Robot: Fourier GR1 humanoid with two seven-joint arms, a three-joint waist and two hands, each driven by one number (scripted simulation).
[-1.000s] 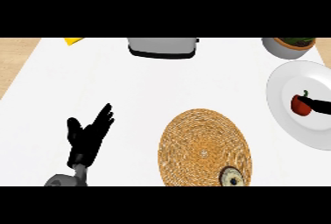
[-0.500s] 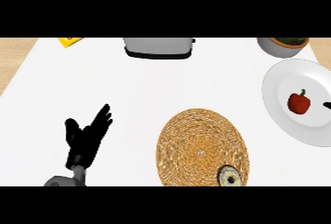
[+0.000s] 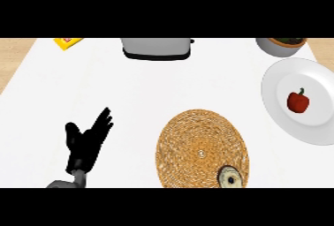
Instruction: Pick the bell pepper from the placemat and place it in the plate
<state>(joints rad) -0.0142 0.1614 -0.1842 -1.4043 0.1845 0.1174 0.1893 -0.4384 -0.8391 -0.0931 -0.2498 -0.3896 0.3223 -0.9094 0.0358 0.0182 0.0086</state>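
Bell pepper point(image 3: 298, 100) lies in plate point(image 3: 279, 88), well apart from placemat point(image 3: 195, 145). Placing step looks done. Left robot hand point(image 3: 86, 140) open, resting lower left. Right robot hand out of view. Next move: likely none.

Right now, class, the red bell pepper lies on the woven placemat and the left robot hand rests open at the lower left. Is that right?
No. The head view shows the red bell pepper lying in the white plate, not on the woven placemat. The left robot hand does rest open at the lower left.
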